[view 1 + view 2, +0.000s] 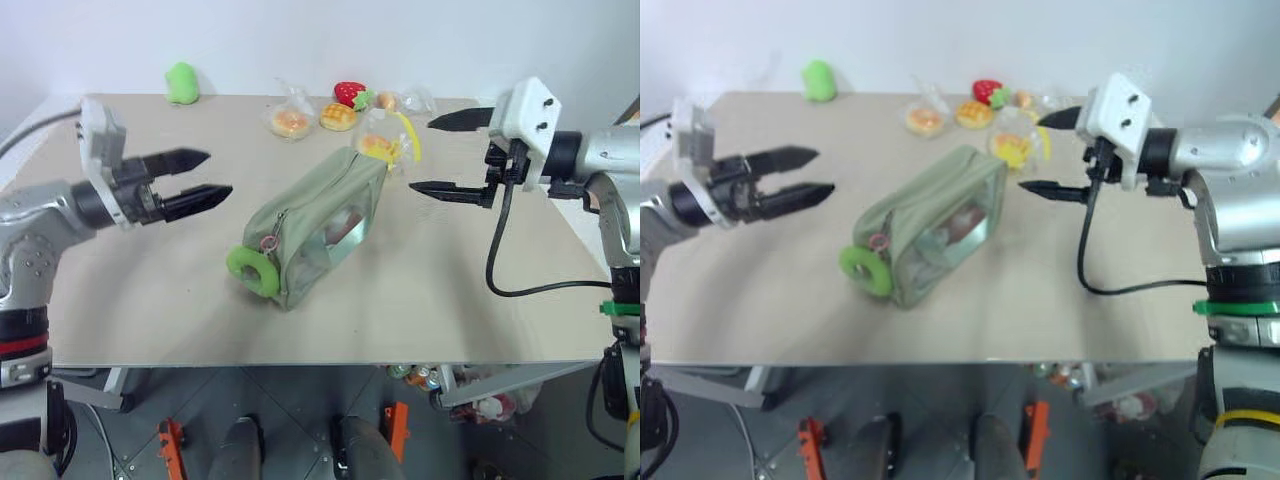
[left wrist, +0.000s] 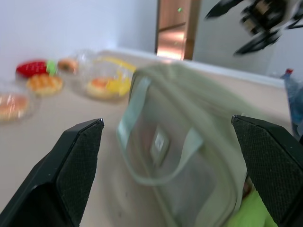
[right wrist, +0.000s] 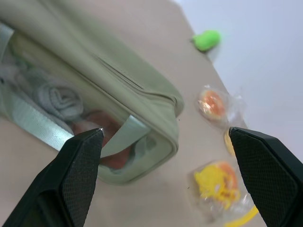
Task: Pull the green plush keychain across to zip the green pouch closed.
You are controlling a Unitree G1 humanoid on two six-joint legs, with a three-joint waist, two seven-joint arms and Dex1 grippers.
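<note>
The green pouch [image 1: 318, 226] lies mid-bench with the green plush keychain [image 1: 252, 270] at its near end. Both the left gripper [image 1: 196, 180] and right gripper [image 1: 452, 154] hang spread and empty. Best: steady the pouch, pinch the keychain, pull straight along the zipper.

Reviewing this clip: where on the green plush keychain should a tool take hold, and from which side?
Grip the green plush keychain across its fuzzy ring, not the short clasp. It hangs off the green pouch's near end, on the left tool's side with bare table beside it, so that open tool, coming from the robot's left, probably has the clearest approach.
</note>
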